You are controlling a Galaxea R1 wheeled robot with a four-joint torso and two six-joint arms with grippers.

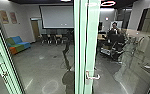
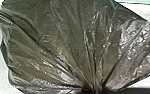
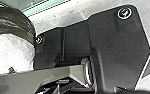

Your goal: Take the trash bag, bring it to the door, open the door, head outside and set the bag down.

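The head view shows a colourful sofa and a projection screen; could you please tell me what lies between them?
In the head view, a brown door stands between the sofa and the screen.

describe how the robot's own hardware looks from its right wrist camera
A grey, straight-edged jointed bar meets a shiny, curved metal part. Beside it, a wide black plate has rounded corners and round, pale-rimmed fittings.

Bot's L gripper [image 2: 91, 90] pinching tight in L wrist cam, R wrist cam facing bot's own wide dark plate [image 3: 116, 45], round fittings showing near its corners, jointed bar [image 3: 61, 74] running partly over plate, bar's flat grey side catching light, rounded joint abutting.
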